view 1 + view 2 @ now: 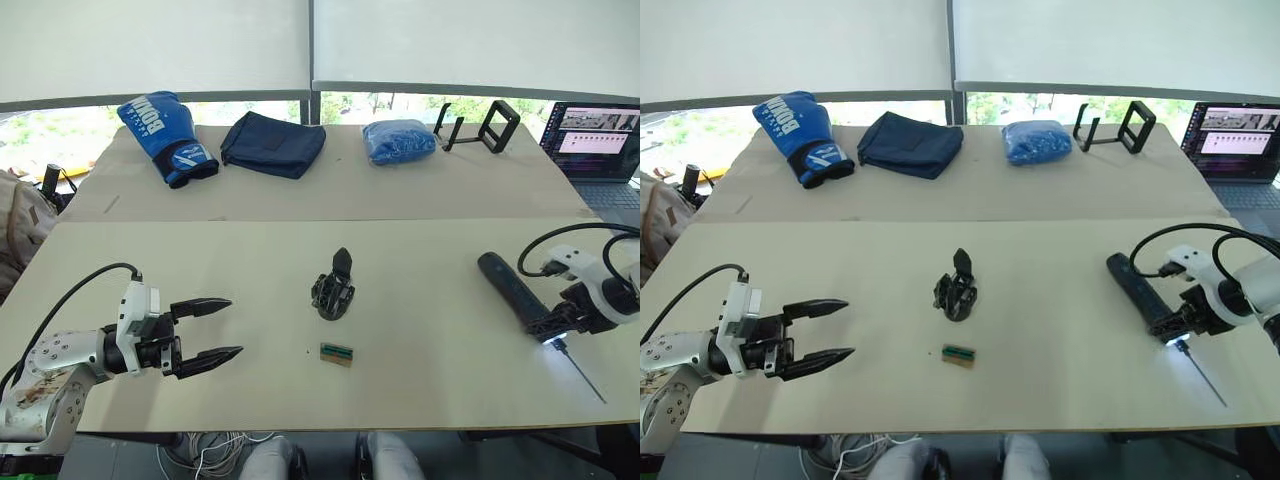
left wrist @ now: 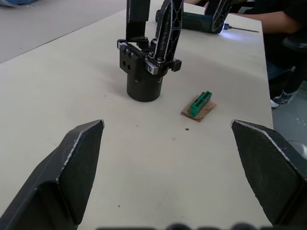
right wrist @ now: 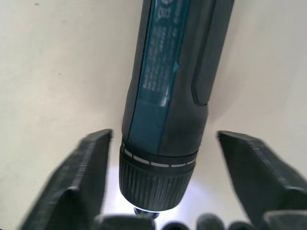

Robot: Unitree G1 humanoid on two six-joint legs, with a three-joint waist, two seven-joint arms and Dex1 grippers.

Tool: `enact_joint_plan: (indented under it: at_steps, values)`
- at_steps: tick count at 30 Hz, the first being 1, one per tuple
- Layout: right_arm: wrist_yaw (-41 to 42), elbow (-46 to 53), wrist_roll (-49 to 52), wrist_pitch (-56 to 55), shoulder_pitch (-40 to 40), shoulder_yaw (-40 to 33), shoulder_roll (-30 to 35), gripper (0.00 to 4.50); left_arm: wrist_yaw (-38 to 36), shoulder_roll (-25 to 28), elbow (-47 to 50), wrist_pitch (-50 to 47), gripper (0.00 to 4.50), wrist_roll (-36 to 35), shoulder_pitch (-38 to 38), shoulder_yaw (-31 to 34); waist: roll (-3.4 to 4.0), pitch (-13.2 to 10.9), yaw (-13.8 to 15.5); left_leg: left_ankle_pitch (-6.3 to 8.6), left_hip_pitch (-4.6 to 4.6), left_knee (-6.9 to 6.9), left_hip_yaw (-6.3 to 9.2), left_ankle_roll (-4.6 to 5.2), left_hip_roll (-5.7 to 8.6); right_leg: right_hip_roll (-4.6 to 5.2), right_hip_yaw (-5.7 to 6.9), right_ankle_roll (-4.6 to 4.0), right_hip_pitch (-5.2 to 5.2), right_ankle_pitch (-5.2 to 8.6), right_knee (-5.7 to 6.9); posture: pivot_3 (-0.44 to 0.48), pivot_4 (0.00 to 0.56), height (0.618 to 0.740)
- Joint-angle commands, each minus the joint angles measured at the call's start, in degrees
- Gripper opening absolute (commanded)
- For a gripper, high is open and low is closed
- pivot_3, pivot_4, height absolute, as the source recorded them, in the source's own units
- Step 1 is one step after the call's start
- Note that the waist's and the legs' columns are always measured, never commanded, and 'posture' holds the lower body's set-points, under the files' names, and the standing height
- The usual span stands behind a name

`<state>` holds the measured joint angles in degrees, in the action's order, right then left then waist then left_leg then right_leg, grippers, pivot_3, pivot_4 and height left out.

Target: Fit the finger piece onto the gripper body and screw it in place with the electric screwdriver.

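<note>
Straddling the chuck end of the electric screwdriver [image 1: 512, 287], the right gripper [image 1: 553, 325] has its fingers spread wide on either side, not pressing the body; the tool lies flat on the table [image 1: 420, 300] at the right, bit light on. Label print on its barrel is too blurred to read. Left gripper [image 1: 215, 328] hovers wide apart, holding nothing. Gripper body [image 1: 334, 287] stands upright mid-table, a small green block [image 1: 337, 353] just in front. Blue boxing glove [image 1: 165, 135] at the far edge carries white lettering, unreadable.

The blue boxing glove [image 1: 164, 135] at the far left reads "BONA"; print on the electric screwdriver [image 3: 169, 100] is unreadable.
</note>
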<state>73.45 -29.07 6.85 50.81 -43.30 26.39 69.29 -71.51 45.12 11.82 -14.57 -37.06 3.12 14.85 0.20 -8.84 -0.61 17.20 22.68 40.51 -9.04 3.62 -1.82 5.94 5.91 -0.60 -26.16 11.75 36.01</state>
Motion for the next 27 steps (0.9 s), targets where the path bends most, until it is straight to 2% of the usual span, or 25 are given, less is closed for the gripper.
enact_joint_plan:
  at_steps: [1,4,7,12,15,18,19,22,27]
  values:
    - [1.29,-1.25,-1.55,-1.26,-1.12,-3.25,1.03,4.46,0.03,0.58,0.95,0.57,4.50,-0.51,-0.74,1.87,0.00,0.00,0.00,0.00,0.01,0.02,-0.02,0.00,0.00,-0.01,-0.01,0.00,0.00,0.00,0.00,0.000,0.150,0.740]
    - [1.74,-0.17,-1.65,-2.34,-0.43,-5.97,2.99,4.46,0.67,0.60,0.51,0.74,4.50,-0.28,-1.13,2.45,0.00,0.00,-0.11,0.00,0.01,0.06,-0.04,0.01,0.00,0.00,-0.04,0.00,-0.01,0.00,0.03,0.000,0.150,0.740]
    - [1.38,4.25,0.38,-0.49,1.34,-12.31,7.27,4.46,2.49,1.41,-0.48,0.85,4.50,0.74,-1.34,4.31,0.02,-0.01,0.07,0.00,0.01,0.10,-0.04,0.01,-0.01,-0.05,-0.05,0.01,-0.02,0.01,0.08,0.000,0.150,0.740]
    - [4.31,21.99,12.37,0.11,11.24,-29.69,7.40,4.46,6.04,2.82,-5.08,10.35,4.50,11.97,-1.00,3.90,-0.01,0.02,-0.24,0.00,-0.07,0.11,-0.03,-0.01,-0.09,0.01,-0.08,0.00,0.02,0.00,0.05,0.000,0.150,0.740]
    - [2.49,35.18,17.46,-3.90,22.43,-42.12,0.84,4.46,4.68,2.93,-6.73,14.49,4.50,13.97,0.58,3.51,-0.18,0.11,-0.28,0.01,-0.17,0.08,-0.06,-0.02,-0.17,-0.05,-0.20,-0.02,0.06,-0.01,0.08,0.000,0.150,0.740]
    - [2.14,43.69,22.77,-19.43,30.78,-50.31,-13.59,4.46,3.71,3.94,-10.41,17.79,4.50,16.16,0.71,3.17,-0.45,0.18,0.20,0.02,-0.32,0.03,-0.06,-0.04,-0.19,-0.17,-0.18,-0.01,0.22,-0.01,0.05,0.000,0.150,0.740]
    - [1.22,44.55,22.12,-28.80,32.78,-51.04,-19.55,4.46,4.30,4.16,-12.35,18.95,4.50,17.47,0.20,2.97,-0.46,0.17,0.32,0.03,-0.35,0.08,-0.08,-0.05,-0.18,-0.39,-0.21,-0.01,0.27,0.00,0.08,0.000,0.150,0.740]
    - [0.79,42.64,17.45,-49.07,35.16,-48.66,-29.01,4.46,5.63,3.99,-16.82,22.26,4.50,20.12,-1.27,2.41,-0.40,0.13,0.91,0.03,-0.37,0.10,-0.18,-0.03,-0.13,-0.45,-0.29,0.07,0.31,0.03,0.08,0.000,0.150,0.740]
    - [1.26,41.49,16.71,-56.42,38.61,-44.40,-31.95,4.46,9.83,2.62,-23.02,28.90,4.50,24.19,-3.04,2.13,-0.47,0.16,1.16,0.05,-0.50,0.09,-0.34,0.02,-0.08,-0.42,-0.36,0.01,0.36,-0.06,0.08,0.000,0.150,0.740]
